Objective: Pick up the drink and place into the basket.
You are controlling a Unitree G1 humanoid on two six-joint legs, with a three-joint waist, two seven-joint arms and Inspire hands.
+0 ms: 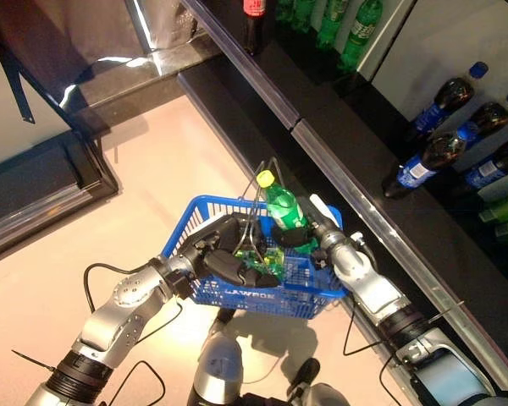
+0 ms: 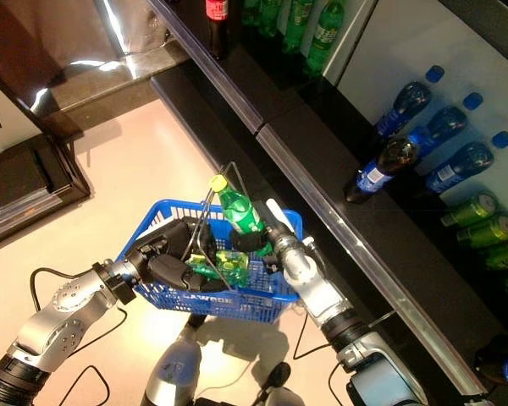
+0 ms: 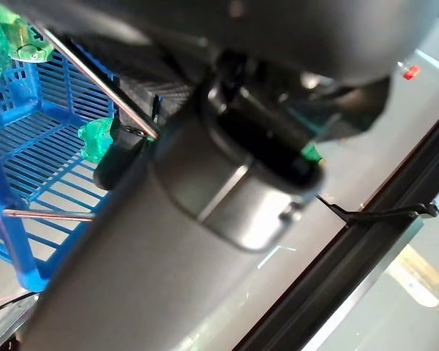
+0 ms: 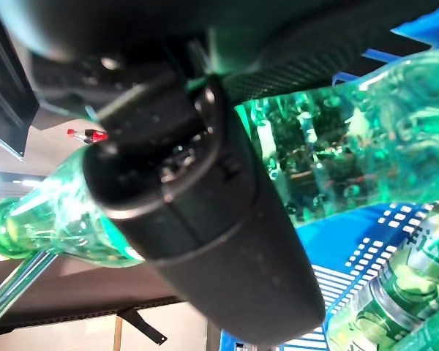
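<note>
A green drink bottle with a yellow cap stands tilted over the blue wire basket, its lower part down inside. My right hand is shut on the bottle's body; in the right wrist view the thumb lies across the green plastic. From the left, my left hand is shut over the middle of the basket, fingers curled, beside the raised wire handles. Another green bottle lies in the basket under the held one.
A dark shelf rail runs diagonally just behind the basket. Blue-capped dark bottles stand on the shelf at the right; green bottles and a red-labelled one stand further back. A dark cabinet base is at the left.
</note>
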